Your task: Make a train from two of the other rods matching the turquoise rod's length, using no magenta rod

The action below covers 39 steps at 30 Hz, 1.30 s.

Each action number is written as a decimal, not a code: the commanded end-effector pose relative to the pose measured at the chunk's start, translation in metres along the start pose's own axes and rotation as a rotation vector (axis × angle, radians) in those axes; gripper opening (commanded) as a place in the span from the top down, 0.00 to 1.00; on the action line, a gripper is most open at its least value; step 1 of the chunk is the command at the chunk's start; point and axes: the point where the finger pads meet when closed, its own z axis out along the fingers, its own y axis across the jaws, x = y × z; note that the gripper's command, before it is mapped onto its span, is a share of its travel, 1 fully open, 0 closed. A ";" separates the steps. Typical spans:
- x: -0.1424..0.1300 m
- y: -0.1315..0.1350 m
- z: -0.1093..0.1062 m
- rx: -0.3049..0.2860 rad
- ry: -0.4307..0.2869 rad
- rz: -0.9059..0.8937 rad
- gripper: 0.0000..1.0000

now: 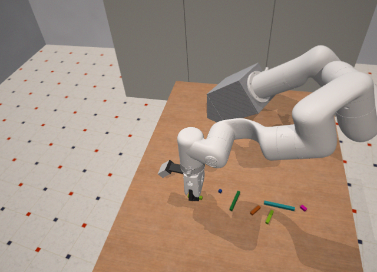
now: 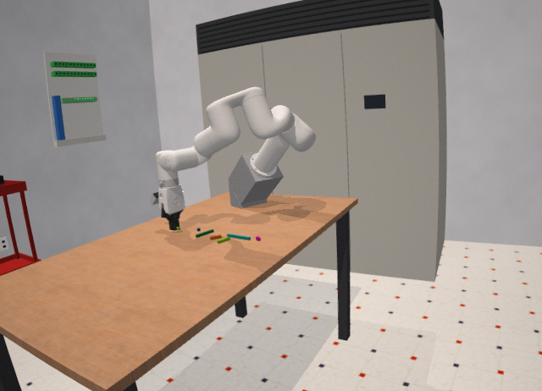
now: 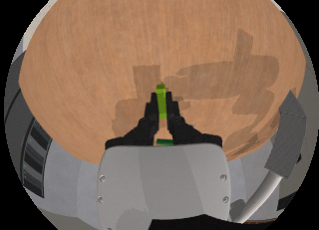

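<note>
My gripper (image 1: 194, 199) (image 2: 174, 228) (image 3: 161, 101) points down and is shut on a lime rod (image 1: 201, 197) (image 2: 178, 228) (image 3: 161, 107). The rod is level, low over the table or on it; contact is unclear. Its ends stick out past the fingers. A second lime rod (image 1: 269, 216) (image 2: 223, 239) lies flat to the right, near the orange rod (image 1: 255, 209) (image 2: 215, 237) and the turquoise rod (image 1: 279, 205) (image 2: 238, 236). The green rod (image 1: 234, 201) (image 2: 204, 233) lies between the gripper and the orange rod. No two lying rods form a line.
A small blue rod (image 1: 220, 191) (image 2: 198, 229) lies between the gripper and the green rod. A magenta rod (image 1: 303, 208) (image 2: 258, 238) lies just beyond the turquoise rod's right end. The table's left edge is left of the gripper. The grey arm base (image 1: 231, 99) (image 2: 253, 185) stands at the back.
</note>
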 end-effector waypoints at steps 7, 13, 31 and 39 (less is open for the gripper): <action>0.001 -0.001 -0.002 0.003 0.003 0.000 0.96; 0.001 -0.001 0.000 0.003 0.003 0.000 0.96; 0.001 -0.001 0.010 0.003 0.003 0.000 0.96; 0.001 -0.001 0.010 0.003 0.003 0.000 0.96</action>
